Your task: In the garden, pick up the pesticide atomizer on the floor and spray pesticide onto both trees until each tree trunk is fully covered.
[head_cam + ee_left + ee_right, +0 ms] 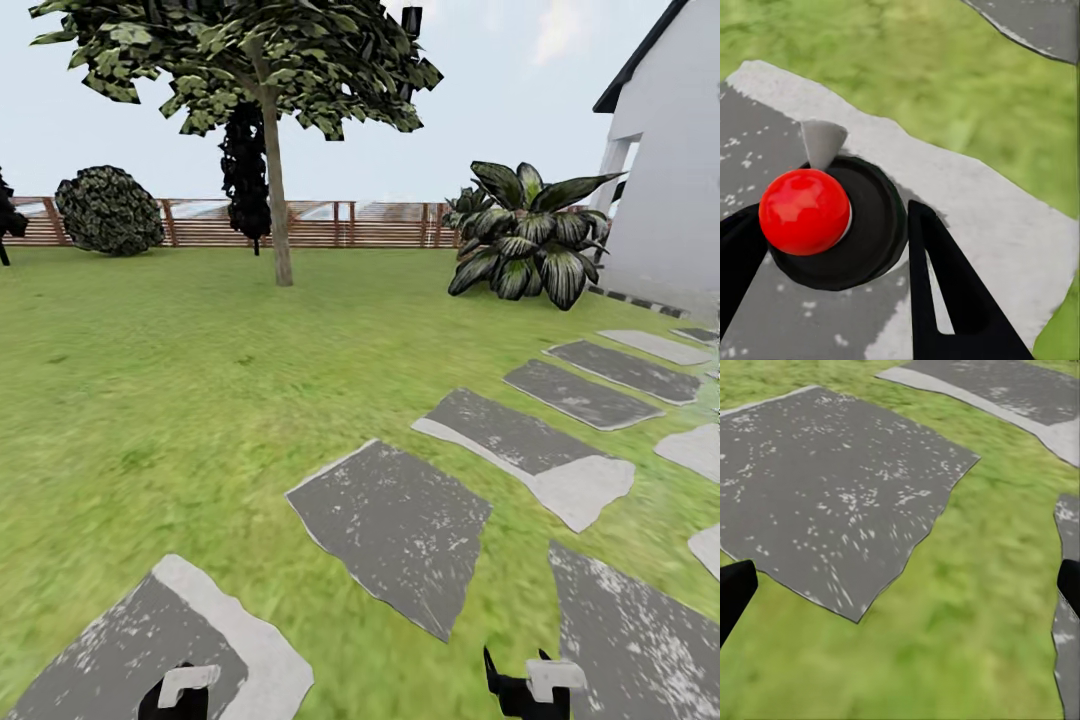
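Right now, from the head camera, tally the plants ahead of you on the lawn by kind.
Leafy tree with a bare trunk: 1
Dark narrow conifer: 1
Round shrub: 1
Broad-leaved striped plant: 1
Dark plant cut by the frame edge: 1
Total: 5

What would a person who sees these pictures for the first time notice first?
Probably the bright red ball-shaped top of the atomizer, sitting between the dark fingers of the left hand above a grey paving stone. In the head view, a tall tree stands on the lawn before a brown slat fence, and a broad striped-leaf plant grows beside the grey house at the right.
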Tool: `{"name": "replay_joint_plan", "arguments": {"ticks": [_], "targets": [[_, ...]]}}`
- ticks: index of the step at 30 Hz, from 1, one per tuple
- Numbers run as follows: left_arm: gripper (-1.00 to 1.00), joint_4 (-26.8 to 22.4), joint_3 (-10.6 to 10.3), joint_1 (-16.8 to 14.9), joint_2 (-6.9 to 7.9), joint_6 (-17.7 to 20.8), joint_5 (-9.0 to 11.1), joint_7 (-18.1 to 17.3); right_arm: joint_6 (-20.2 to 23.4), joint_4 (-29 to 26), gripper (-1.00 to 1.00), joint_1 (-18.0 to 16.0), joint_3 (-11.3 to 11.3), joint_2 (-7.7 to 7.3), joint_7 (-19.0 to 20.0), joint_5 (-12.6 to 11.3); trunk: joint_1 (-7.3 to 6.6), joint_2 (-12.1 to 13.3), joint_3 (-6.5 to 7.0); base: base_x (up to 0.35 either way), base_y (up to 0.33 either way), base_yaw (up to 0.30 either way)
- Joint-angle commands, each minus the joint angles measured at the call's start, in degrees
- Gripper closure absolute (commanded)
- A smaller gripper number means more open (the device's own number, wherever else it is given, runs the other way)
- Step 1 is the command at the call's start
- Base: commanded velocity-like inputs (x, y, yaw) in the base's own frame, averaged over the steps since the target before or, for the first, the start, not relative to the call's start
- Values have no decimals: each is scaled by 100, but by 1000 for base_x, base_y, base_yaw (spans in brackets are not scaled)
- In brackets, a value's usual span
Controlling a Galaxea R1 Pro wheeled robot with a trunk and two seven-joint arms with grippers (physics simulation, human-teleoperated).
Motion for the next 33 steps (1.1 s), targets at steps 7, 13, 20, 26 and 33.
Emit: {"name": "replay_joint_plan", "arguments": {"ticks": [7,13,20,26,33], "targets": [[100,-2,-4,-1,-1,0,0,-1,0,6,-100,0,1,1,1,3,0,0,61,335,0,-90],[100,-7,-6,-1,-1,0,0,-1,0,7,-100,0,1,0,2,3,0,0,90,335,0,-18],[100,-9,-6,-5,-1,0,0,-1,0,6,-100,0,8,8,2,2,0,0,94,335,0,4],[100,-14,-5,-7,-1,0,0,0,0,10,-100,0,9,9,2,3,0,0,94,335,0,186],[100,-17,-2,-3,-1,0,0,-1,0,12,-100,0,11,9,2,3,0,0,82,335,0,268]]}}
